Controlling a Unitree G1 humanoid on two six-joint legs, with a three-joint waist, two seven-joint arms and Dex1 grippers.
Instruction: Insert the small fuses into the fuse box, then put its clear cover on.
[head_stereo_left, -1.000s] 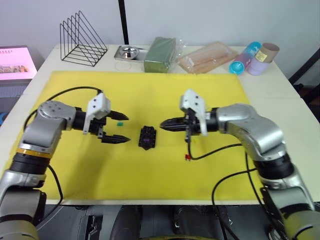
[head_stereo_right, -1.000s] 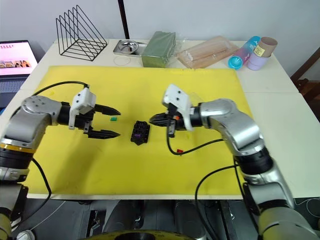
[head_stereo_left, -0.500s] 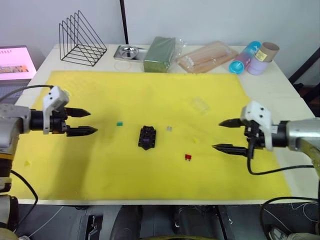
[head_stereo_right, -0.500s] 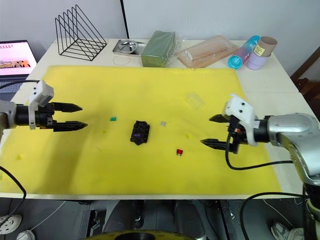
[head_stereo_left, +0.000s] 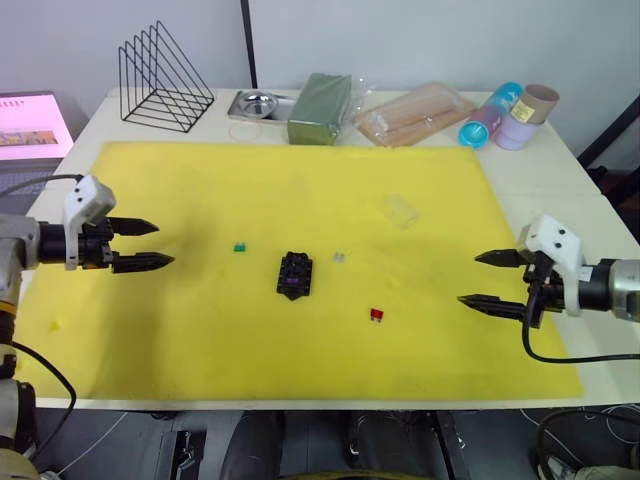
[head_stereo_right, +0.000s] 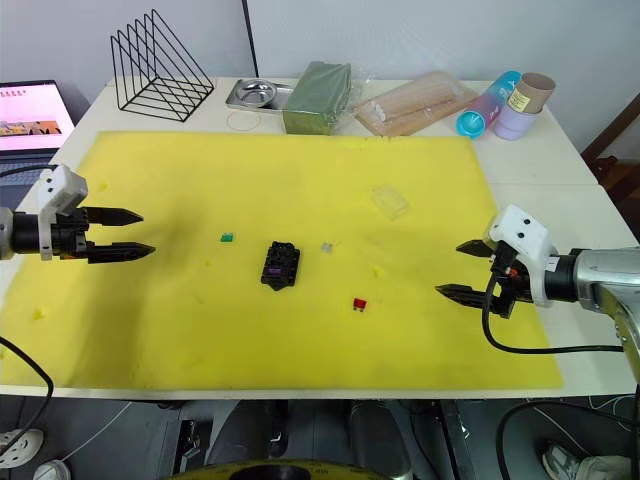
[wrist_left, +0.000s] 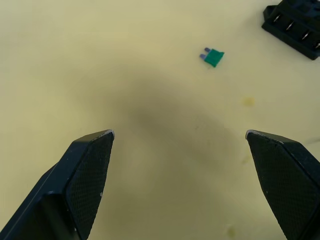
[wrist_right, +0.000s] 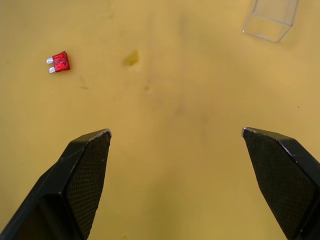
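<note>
The black fuse box (head_stereo_left: 295, 275) sits mid-mat with a purple fuse seated in its top. Loose on the yellow mat lie a green fuse (head_stereo_left: 240, 247), a pale grey fuse (head_stereo_left: 340, 258) and a red fuse (head_stereo_left: 377, 315). The clear cover (head_stereo_left: 399, 211) rests further back to the right. My left gripper (head_stereo_left: 142, 245) is open at the mat's left side, well away from the green fuse (wrist_left: 214, 57). My right gripper (head_stereo_left: 495, 280) is open near the mat's right edge, empty, with the red fuse (wrist_right: 59, 62) and the clear cover (wrist_right: 270, 19) ahead of it.
Behind the mat stand a black wire rack (head_stereo_left: 165, 78), a metal tray (head_stereo_left: 256, 104), a green block (head_stereo_left: 321, 108), a clear bag of sticks (head_stereo_left: 418, 115) and cups (head_stereo_left: 510, 116). A laptop screen (head_stereo_left: 32, 125) is at the far left.
Both arms have drawn back from the fuse box to the mat's outer sides. The right gripper, shut beside the box a second ago, now stands open.
</note>
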